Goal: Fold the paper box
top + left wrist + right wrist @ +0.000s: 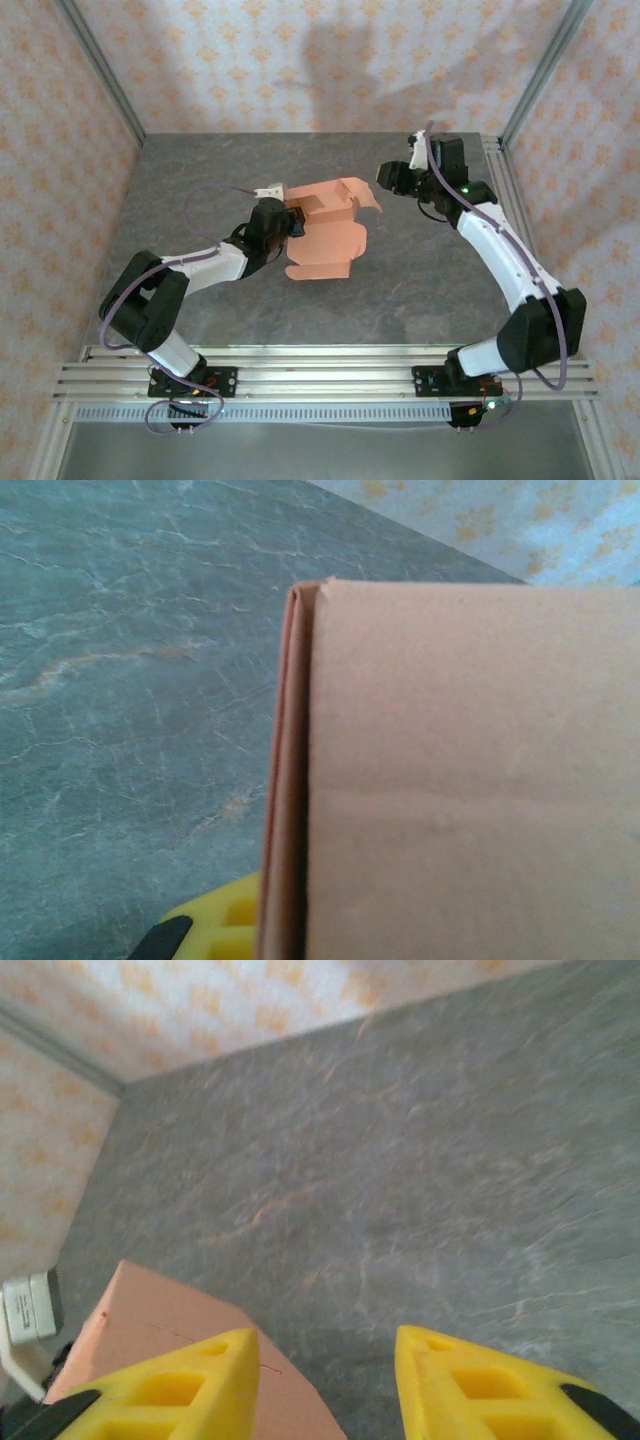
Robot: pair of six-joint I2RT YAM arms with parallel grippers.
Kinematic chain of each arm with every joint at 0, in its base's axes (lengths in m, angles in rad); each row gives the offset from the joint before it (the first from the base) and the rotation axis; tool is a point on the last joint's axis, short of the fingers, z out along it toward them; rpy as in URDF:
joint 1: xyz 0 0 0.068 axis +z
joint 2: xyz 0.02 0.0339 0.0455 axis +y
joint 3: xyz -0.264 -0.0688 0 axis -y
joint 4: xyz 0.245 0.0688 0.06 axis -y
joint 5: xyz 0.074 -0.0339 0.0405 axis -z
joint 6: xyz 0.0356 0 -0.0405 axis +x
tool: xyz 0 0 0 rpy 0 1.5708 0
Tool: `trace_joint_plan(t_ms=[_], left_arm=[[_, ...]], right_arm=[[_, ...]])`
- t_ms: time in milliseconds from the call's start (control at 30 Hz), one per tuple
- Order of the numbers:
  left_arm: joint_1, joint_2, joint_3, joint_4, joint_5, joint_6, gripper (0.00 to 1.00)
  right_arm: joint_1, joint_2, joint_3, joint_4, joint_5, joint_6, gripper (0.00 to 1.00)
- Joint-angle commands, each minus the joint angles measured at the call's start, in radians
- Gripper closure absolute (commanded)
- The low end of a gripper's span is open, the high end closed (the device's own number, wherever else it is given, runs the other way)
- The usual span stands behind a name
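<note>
Now the left tool (291,220) is pinched together on the paper box (325,235), gripping the doubled-over side wall that rises straight in front of its yellow finger (215,925). Past that tool the salmon-orange card stands part-formed: raised walls around a shallow hollow, and a flat flap lying on the grey surface (200,160) toward the arms' bases. The right tool (386,177) hovers just beside the box's curled flap, fingers apart, grey surface showing between them and a corner of card beside one finger
</note>
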Motion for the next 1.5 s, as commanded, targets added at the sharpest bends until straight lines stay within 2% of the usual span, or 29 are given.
trace_joint_plan(t_ms=[0, 67, 167, 400, 600, 900, 1333, 1467], left_arm=[[0.012, -0.027, 0.04, -0.015, 0.03, 0.018, 1.0], [0.012, -0.03, 0.042, -0.016, 0.026, 0.008, 1.0], [0.016, -0.029, 0.056, -0.046, 0.007, 0.002, 1.0], [0.017, -0.01, 0.08, -0.071, 0.022, -0.009, 1.0], [0.017, -0.003, 0.089, -0.091, 0.027, -0.011, 1.0], [0.019, 0.011, 0.088, -0.084, 0.036, -0.007, 1.0], [0.021, 0.023, 0.089, -0.071, 0.052, -0.011, 1.0], [0.022, 0.024, 0.089, -0.071, 0.057, -0.014, 1.0]], right_arm=[[0.005, 0.027, 0.002, 0.005, -0.204, -0.121, 0.62], [0.004, 0.037, -0.004, -0.001, -0.246, -0.155, 0.72], [0.01, 0.037, -0.032, 0.015, -0.297, -0.186, 0.77], [0.078, 0.048, -0.045, 0.019, -0.294, -0.253, 0.79], [0.116, 0.06, -0.044, 0.031, -0.205, -0.301, 0.79], [0.151, 0.083, -0.052, 0.107, -0.146, -0.33, 0.75], [0.159, 0.088, -0.072, 0.138, -0.307, -0.397, 0.6], [0.159, 0.108, -0.061, 0.134, -0.304, -0.401, 0.59]])
